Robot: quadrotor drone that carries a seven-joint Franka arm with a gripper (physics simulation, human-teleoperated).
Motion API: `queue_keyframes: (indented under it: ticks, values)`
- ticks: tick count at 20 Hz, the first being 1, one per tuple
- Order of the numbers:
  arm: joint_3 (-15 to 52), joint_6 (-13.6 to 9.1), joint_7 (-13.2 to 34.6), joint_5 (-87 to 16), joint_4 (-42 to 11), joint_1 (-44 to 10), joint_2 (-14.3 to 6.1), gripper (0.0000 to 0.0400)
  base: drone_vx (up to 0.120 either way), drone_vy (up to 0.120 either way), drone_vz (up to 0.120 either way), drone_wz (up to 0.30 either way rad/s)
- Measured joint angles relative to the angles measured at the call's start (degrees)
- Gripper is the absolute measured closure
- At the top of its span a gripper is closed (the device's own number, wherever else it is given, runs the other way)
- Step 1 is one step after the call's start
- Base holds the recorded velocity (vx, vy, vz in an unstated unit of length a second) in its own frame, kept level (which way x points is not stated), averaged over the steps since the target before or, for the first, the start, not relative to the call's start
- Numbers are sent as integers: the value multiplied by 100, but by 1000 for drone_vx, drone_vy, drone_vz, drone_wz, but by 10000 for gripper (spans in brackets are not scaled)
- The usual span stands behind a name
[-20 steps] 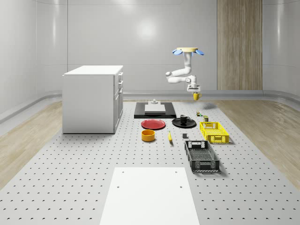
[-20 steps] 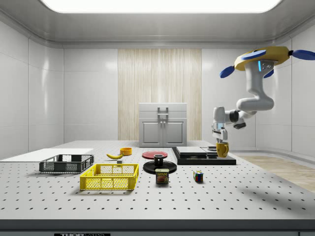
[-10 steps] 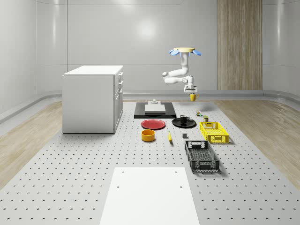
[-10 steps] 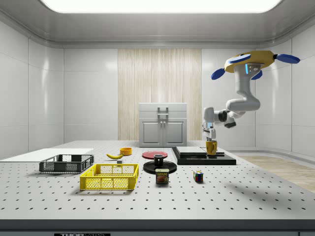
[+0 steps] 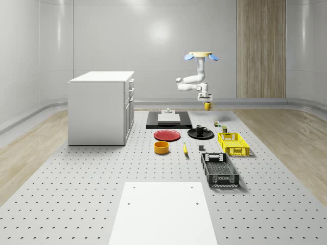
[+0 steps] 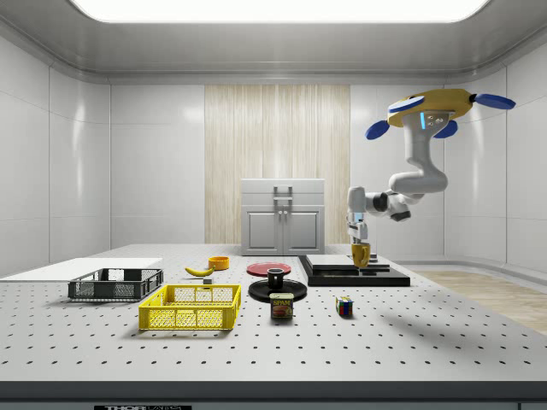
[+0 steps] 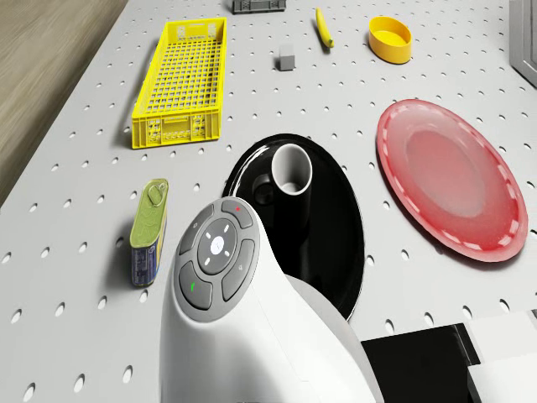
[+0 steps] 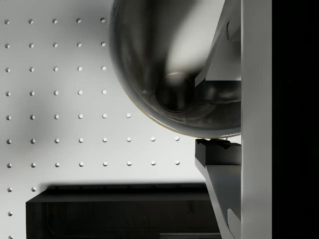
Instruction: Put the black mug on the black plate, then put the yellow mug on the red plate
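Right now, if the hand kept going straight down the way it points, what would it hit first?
Most likely the bare table. The hand holds the yellow mug and hangs in the air beside the black slab, with the drone hovering above; depth is unclear, so the slab's edge is possible.

Below us we see the white rounded arm housing with a grey button pad (image 7: pixel 220 252), close to the camera. Past it lies the glossy black plate (image 7: pixel 336 227) with the black mug, white inside (image 7: pixel 290 172), standing on it. Beside that plate lies the round red plate (image 7: pixel 453 180). An olive-green tin can (image 7: pixel 148 231) lies on the perforated grey table (image 7: pixel 75 218), near a yellow mesh crate (image 7: pixel 181 80), a yellow banana (image 7: pixel 324 27) and a yellow bowl (image 7: pixel 390 39).
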Motion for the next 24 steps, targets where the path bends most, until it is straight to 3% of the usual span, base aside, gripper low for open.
queue_keyframes:
  ticks: [24]
  values:
    - [155,616,-3623,327,54,-293,-662,300,7,0,0,-283]
